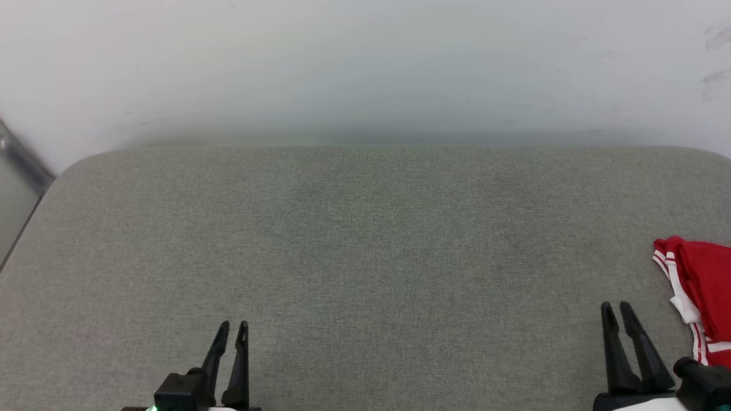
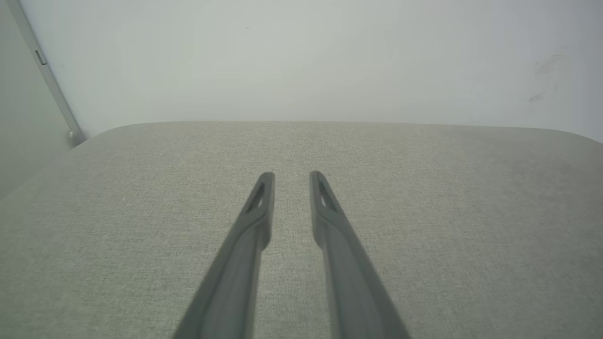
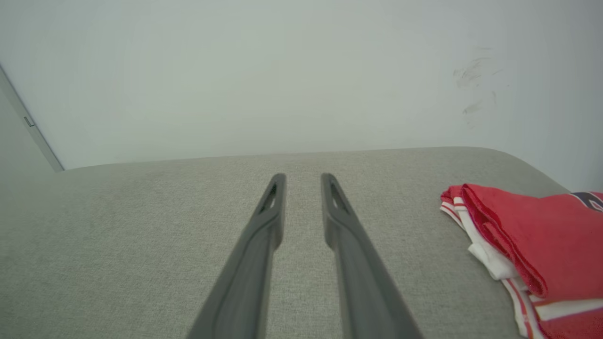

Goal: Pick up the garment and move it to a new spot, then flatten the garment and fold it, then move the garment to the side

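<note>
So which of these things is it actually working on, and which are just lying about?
For the job: red shirt, lying at the right; left gripper and right gripper, both open, holding nothing.
Just there: grey cloth surface; white wall; metal strip at the left.

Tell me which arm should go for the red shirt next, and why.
Right. The right tool sits just beside the shirt at the right edge of the grey surface; the left tool is far across it. Both tools are open and empty, so reach likely decides.
</note>
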Controlling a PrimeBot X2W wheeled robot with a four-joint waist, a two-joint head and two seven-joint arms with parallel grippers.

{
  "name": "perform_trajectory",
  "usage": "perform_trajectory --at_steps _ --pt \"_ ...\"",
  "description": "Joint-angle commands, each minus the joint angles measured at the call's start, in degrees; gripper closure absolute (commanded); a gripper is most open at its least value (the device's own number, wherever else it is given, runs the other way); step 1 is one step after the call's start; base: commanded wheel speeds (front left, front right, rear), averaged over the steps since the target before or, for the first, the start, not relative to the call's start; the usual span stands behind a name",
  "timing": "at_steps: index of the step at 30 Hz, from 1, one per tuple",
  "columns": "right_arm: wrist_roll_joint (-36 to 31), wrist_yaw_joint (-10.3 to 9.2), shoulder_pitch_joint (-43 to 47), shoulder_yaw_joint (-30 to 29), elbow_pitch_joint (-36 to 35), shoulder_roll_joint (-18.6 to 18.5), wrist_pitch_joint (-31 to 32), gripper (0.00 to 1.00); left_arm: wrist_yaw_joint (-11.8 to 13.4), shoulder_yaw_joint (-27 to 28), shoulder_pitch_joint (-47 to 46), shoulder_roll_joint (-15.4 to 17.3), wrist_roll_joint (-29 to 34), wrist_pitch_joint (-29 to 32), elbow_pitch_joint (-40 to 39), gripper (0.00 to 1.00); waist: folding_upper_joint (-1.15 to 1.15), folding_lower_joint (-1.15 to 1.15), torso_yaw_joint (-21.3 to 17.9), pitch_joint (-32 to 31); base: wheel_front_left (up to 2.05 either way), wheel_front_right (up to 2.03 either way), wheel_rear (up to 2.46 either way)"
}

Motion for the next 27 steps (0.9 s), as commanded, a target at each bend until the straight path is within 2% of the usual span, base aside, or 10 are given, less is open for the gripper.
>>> perform_trajectory --at_steps 1,18,27 --pt "0.21 0.0 0.06 0.07 0.48 0.01 0.02 1.0 -0.02 0.01 0.17 0.0 -0.2 0.08 0.53 1.0 0.0 0.0 -0.01 0.0 0.0 0.0 0.0" --pt "19.52 0.0 -3.0 0.45 3.45 -0.69 4.08 1.0 -1.56 1.21 -2.73 0.8 -20.41 4.07 2.96 1.0 0.0 0.0 -0.37 0.07 0.0 0.0 0.0" --pt "27.29 0.0 -4.31 0.49 4.48 -0.9 5.79 1.0 -2.19 1.76 -4.02 1.06 -28.52 5.73 3.83 1.0 0.0 0.0 -0.54 0.1 0.0 0.0 0.0"
